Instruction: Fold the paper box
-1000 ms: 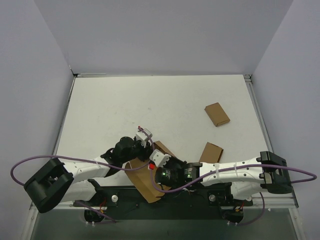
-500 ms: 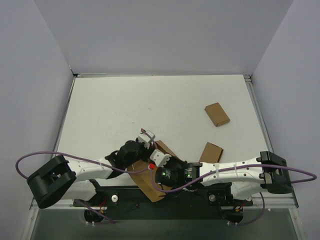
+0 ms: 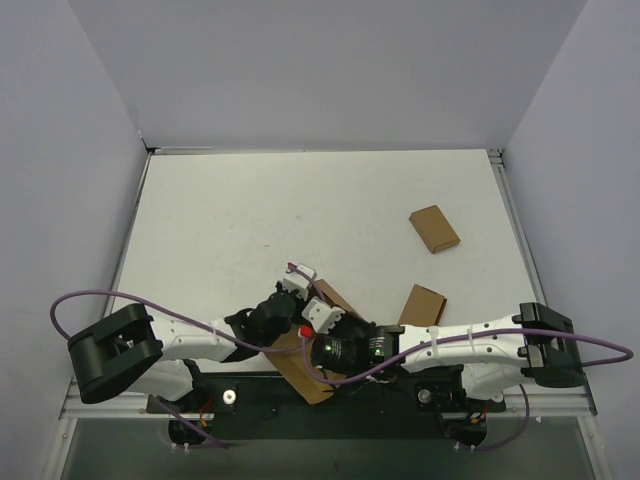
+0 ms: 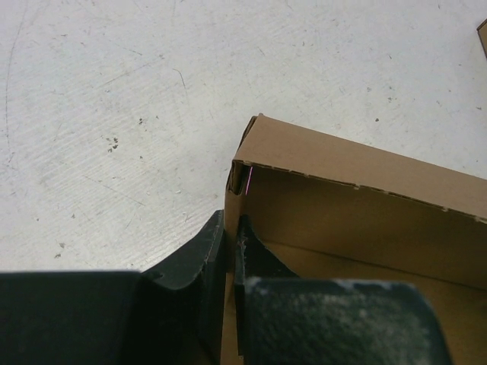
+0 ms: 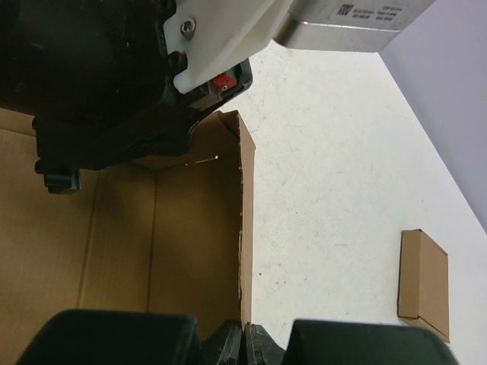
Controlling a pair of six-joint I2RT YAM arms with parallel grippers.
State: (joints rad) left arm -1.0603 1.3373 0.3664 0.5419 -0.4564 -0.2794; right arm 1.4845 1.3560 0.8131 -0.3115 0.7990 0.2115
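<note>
The paper box (image 3: 300, 378) lies partly erected at the near edge of the table (image 3: 300, 200), between the two arms. The left gripper (image 4: 230, 232) is pinched onto a thin side wall just below a raised corner. The right gripper (image 5: 243, 331) is clamped on the rim of another upright wall. To fold well, each arm should probably hold its wall upright and bring the corner square without twisting, since the perforated creases look liable to buckle or tear.
</note>
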